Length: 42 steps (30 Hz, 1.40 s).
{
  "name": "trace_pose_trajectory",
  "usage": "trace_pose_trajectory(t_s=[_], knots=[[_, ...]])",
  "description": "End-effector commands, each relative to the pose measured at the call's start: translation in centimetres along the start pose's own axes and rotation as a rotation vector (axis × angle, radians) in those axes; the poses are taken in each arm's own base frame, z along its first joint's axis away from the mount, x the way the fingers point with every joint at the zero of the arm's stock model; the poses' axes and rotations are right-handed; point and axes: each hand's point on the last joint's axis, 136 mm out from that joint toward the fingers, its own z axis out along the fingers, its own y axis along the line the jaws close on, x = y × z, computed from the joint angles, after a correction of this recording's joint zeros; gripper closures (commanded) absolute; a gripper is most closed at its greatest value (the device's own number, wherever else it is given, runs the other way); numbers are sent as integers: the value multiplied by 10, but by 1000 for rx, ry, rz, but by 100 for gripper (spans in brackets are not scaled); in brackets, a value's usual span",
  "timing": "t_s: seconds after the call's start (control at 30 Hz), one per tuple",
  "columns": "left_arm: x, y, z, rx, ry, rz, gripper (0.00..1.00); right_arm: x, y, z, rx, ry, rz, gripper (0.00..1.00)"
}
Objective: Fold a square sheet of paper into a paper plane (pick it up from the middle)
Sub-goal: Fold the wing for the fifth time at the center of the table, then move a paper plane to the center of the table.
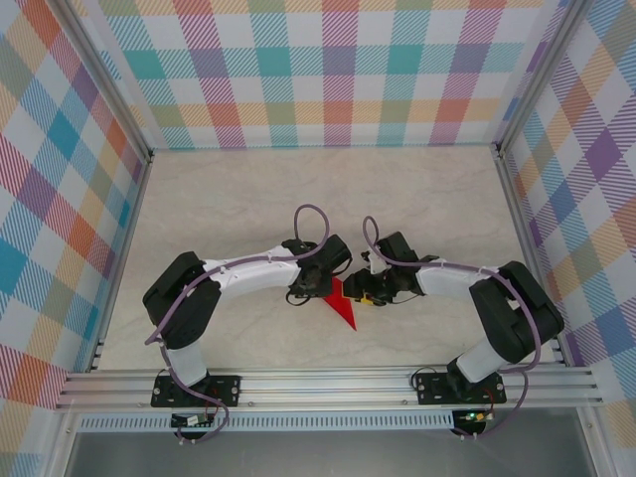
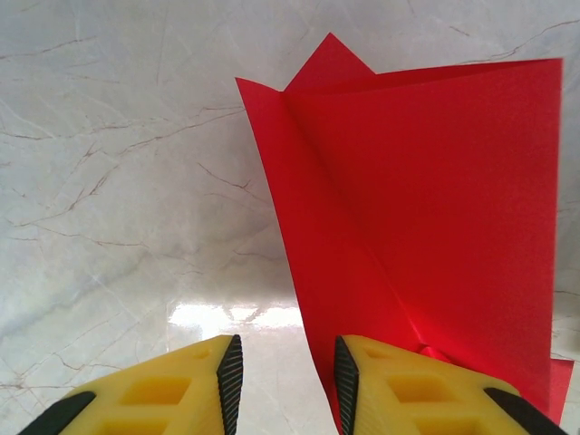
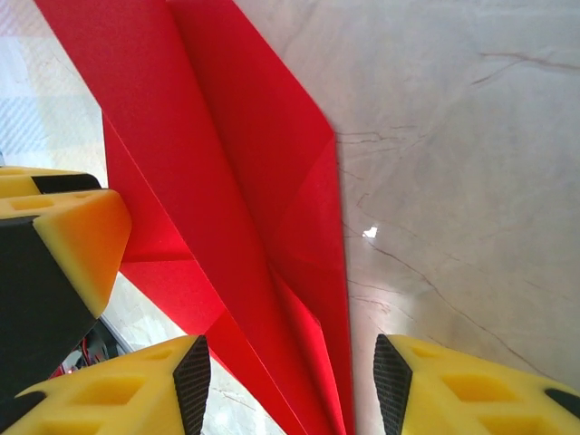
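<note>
Both parted: right end effector (image 3: 292, 362) straddles the paper plane (image 3: 227, 163), left end effector (image 2: 287, 362) beside it.

No legible txt/labels anywhere.

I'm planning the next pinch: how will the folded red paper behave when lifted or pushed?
The thin, creased bright red paper looks light, probably floppy across its flat flaps. Its long folds likely stiffen it lengthwise. On the glossy marbled tabletop it may slide.
</note>
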Motion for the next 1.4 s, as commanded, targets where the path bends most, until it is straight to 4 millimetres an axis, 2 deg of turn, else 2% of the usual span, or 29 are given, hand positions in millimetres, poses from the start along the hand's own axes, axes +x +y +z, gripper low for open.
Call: trace_pose_trajectory(t_s=[0.0,0.1,0.5,0.73,0.87,0.97,1.07,1.13,1.23,1.3,1.37], knots=[[-3,5,-7,5,-19,-3,66,-4,10,5,-11,9,-46,47],[-2,5,-6,4,-19,-1,66,-1,18,8,-44,26,-73,49],[-4,4,-6,13,-25,0,66,16,29,5,-32,29,-168,52],[-5,3,-9,23,-31,-3,66,18,18,16,51,46,-177,52],[-4,3,-8,22,-30,-3,67,17,12,23,104,58,-181,58],[-3,4,-9,25,-30,-3,67,17,9,27,142,64,-188,68],[-3,5,-10,31,-34,-7,68,16,3,29,200,66,-193,72],[-4,5,-15,51,-49,-16,69,14,1,29,238,64,-202,80],[-10,8,-30,99,-109,-45,68,10,9,23,271,37,-219,90],[-16,15,-46,119,-166,-71,65,1,14,12,315,-16,-226,92],[-23,32,-64,106,-237,-106,60,-13,11,-4,398,-97,-209,93]])
